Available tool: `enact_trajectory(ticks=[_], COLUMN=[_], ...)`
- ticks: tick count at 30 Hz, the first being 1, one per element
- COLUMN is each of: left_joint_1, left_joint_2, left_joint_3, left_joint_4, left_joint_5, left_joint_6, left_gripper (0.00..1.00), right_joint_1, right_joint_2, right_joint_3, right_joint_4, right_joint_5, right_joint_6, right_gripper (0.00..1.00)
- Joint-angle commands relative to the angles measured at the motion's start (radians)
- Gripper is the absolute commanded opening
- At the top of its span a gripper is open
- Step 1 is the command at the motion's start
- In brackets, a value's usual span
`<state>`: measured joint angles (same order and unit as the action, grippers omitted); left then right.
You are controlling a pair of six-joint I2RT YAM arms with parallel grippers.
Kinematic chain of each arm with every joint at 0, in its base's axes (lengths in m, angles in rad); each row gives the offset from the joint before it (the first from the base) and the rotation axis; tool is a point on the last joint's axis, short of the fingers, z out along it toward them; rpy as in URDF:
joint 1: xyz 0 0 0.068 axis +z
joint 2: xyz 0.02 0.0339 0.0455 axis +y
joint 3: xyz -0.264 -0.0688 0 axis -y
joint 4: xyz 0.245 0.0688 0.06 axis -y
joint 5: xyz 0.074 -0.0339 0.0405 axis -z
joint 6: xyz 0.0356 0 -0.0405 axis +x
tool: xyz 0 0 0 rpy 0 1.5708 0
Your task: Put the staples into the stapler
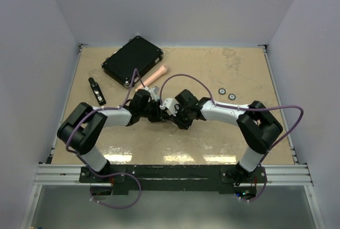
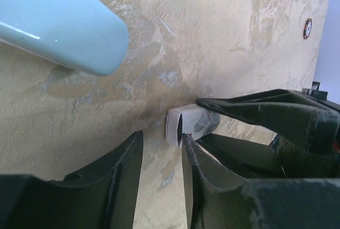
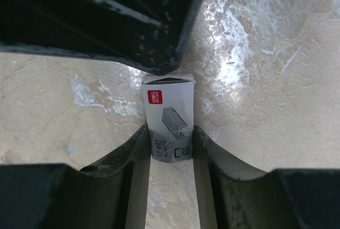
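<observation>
Two grippers of mine met over the middle of the table (image 1: pixel 212 144). Nearest, my right gripper (image 3: pixel 170 130) was pinched on the lower half of the staple box (image 3: pixel 169 113), one finger on each long side, its jaws no wider than the box. Between nine and ten o'clock from that grip, my left gripper (image 2: pixel 162 136) stood partly open with nothing clasped. One of its fingertips (image 2: pixel 190 157) was touching the box's end and the other stood clear of it.

I judged the task to be at an early stage. The box was in hand and its end flap looked open, but no strip was out. Neither stapler was held or opened, so drawing the staples, opening a stapler and seating the strip were all left.

Farther off, the pink stapler (image 1: pixel 154 76) lay at twelve o'clock from my grippers. A black case (image 1: pixel 133 60) lay at eleven, the black stapler (image 1: pixel 96 91) between nine and ten, and two small rings (image 1: pixel 227 93) between two and three.

The staples themselves were hidden, presumably inside the box, and only their printed picture showed. Whether the box rested on the table I could not tell. A pale blue rounded thing (image 2: pixel 58 27) at ten o'clock in my left wrist view was cut off, and I could not name it.
</observation>
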<state>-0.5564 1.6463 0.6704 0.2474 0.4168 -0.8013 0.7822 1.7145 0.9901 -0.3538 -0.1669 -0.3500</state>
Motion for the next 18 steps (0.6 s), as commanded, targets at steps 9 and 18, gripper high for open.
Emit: enact_trajectory(ticks=[9,18], left_joint_1=[-0.014,-0.028], left_joint_2=[0.086,0.098], left_joint_3=[0.049,0.052], left_joint_4=[0.096,0.104], left_joint_5=[0.063,0.070], left_joint_6=[-0.010,-0.013], left_gripper=[0.33,0.33], right_joint_1=[0.014,0.019], right_joint_2=[-0.016,-0.010], right_joint_3=[-0.010,-0.008], right_joint_4=[0.027,0.027], right_joint_5=[-0.026,-0.020], right_joint_6=[-0.017,-0.017], right_gripper=[0.31,0.31])
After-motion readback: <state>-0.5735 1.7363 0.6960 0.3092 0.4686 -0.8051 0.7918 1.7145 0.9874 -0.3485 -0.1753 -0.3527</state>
